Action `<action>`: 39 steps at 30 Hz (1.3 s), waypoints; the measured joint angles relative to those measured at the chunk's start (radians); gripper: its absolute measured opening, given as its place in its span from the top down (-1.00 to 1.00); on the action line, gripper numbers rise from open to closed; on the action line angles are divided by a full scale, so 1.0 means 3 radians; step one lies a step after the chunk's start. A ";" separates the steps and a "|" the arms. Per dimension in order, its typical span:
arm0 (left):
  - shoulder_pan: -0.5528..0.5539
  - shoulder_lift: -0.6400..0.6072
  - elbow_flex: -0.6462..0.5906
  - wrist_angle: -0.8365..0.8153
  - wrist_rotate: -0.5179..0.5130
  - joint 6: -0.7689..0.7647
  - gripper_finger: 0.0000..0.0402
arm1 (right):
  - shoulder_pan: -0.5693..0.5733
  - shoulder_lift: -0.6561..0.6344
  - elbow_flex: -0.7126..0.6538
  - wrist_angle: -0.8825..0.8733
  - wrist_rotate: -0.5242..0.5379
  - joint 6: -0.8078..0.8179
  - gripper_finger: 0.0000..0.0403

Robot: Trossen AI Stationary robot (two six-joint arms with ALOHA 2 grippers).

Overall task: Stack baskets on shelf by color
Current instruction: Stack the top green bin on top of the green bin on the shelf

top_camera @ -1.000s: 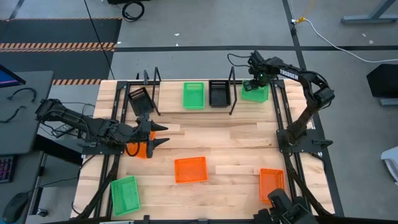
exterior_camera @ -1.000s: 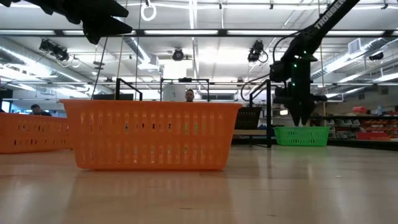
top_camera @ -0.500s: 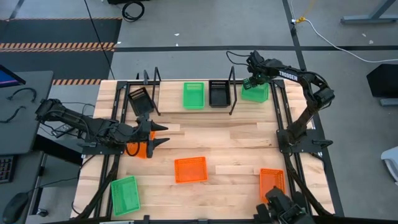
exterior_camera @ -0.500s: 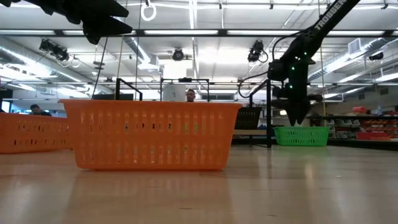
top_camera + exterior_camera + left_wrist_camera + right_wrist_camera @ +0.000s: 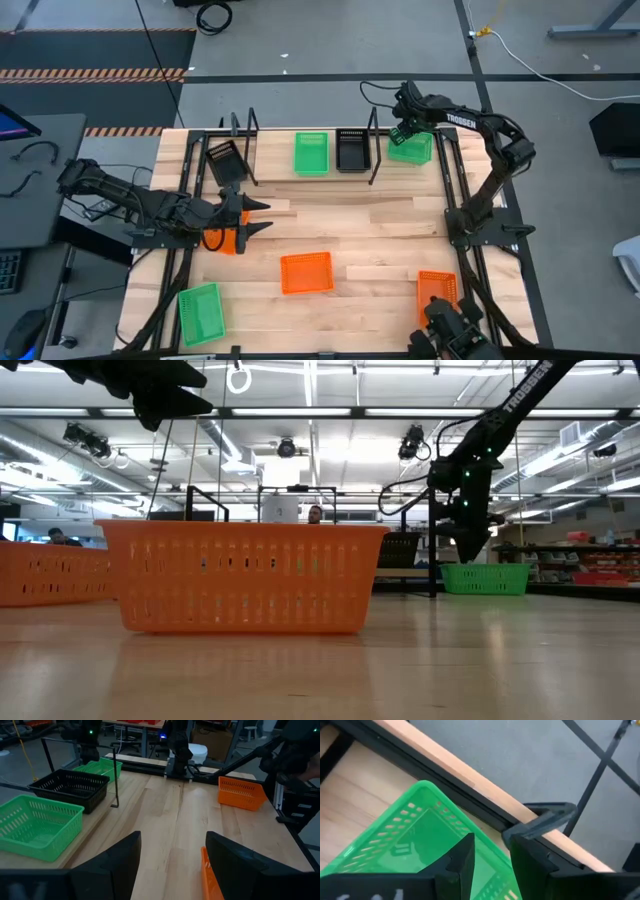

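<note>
Hovering over the far-right green basket (image 5: 411,149) at about 1 o'clock on the bench (image 5: 380,225): right gripper (image 5: 403,130), jaws parted a little, holding nothing, basket just beneath and apart from the fingers (image 5: 462,865). Sitting on the shelf (image 5: 270,150) along 12 o'clock: another green basket (image 5: 311,153) and a black basket (image 5: 352,149) side by side, shelf upright (image 5: 374,150) standing between black and far-right green. Leaning at 11 o'clock: second black basket (image 5: 223,161). Waiting at 9 o'clock: left gripper (image 5: 258,216), jaws spread wide, empty, beside an orange basket (image 5: 228,238). Lying toward 6 o'clock: orange basket (image 5: 306,272); at 5 o'clock, another orange (image 5: 437,295); at 7 o'clock, green basket (image 5: 200,313).
</note>
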 joint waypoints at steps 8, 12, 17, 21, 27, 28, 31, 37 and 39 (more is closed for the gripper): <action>-0.0001 0.0000 0.0000 0.0000 -0.0001 0.0000 -0.15 | 0.0003 0.0185 0.0005 0.0056 -0.0039 -0.0348 0.45; 0.0000 0.0000 0.0000 0.0000 -0.0029 0.0005 -0.15 | 0.0004 0.0208 0.0005 0.0043 -0.0054 -0.0439 0.47; 0.0000 0.0000 0.0000 0.0000 -0.0031 0.0005 -0.15 | 0.0006 0.0208 0.0005 -0.0070 -0.0099 -0.0365 0.47; 0.0000 -0.0001 0.0000 0.0000 -0.0036 0.0004 -0.15 | 0.0003 0.0206 0.0005 -0.0282 -0.0100 -0.0191 0.49; 0.0000 0.0000 0.0000 0.0001 -0.0036 0.0002 -0.15 | -0.0042 0.0206 0.0002 -0.0745 -0.0217 0.0355 0.64; 0.0000 -0.0001 0.0000 0.0001 -0.0036 0.0002 -0.15 | -0.0042 0.0206 0.0002 -0.0845 -0.0274 0.0469 0.68; 0.0000 0.0000 0.0000 0.0001 -0.0036 0.0000 -0.15 | -0.0031 0.0204 0.0002 -0.0958 -0.0333 0.0552 0.79; -0.0001 0.0000 0.0000 0.0001 -0.0034 -0.0005 -0.15 | 0.0074 0.0111 0.0001 -0.0716 -0.0312 0.0455 0.90; -0.0001 0.0000 0.0000 0.0001 -0.0035 -0.0004 -0.15 | 0.0096 0.0026 0.0001 -0.0572 -0.0265 0.0455 0.88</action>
